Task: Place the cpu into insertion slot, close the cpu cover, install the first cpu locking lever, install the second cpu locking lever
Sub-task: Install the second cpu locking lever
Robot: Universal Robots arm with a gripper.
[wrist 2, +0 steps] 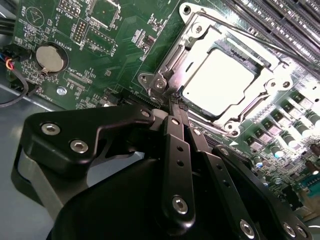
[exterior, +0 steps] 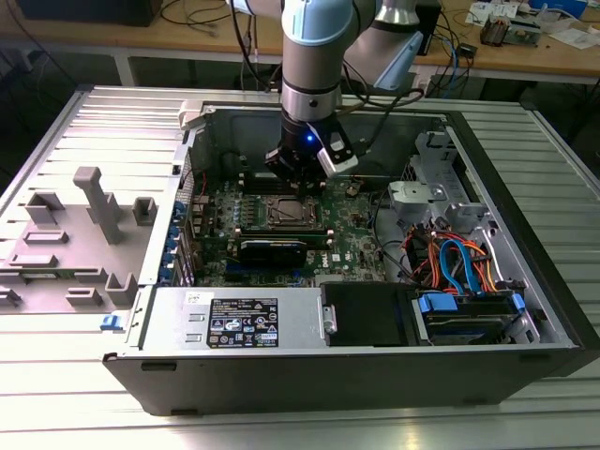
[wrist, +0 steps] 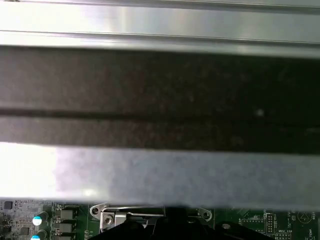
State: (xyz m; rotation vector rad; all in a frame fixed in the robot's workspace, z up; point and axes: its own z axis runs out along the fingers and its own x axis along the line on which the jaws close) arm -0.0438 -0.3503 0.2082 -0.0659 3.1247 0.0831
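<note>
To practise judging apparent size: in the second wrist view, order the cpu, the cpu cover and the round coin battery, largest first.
1. The cpu cover, the frame around the chip.
2. The cpu, showing through its window.
3. The coin battery, clearly smallest.
All three lie on the same board, so nearness hardly skews this.

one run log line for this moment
claw: shut, tips at socket edge | cpu: seated | cpu cover: closed over it

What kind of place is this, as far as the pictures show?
Probably an electronics or robotics lab. An opened computer case lies on a ribbed metal table, and a wooden workbench behind it carries cables and circuit boards.
</note>
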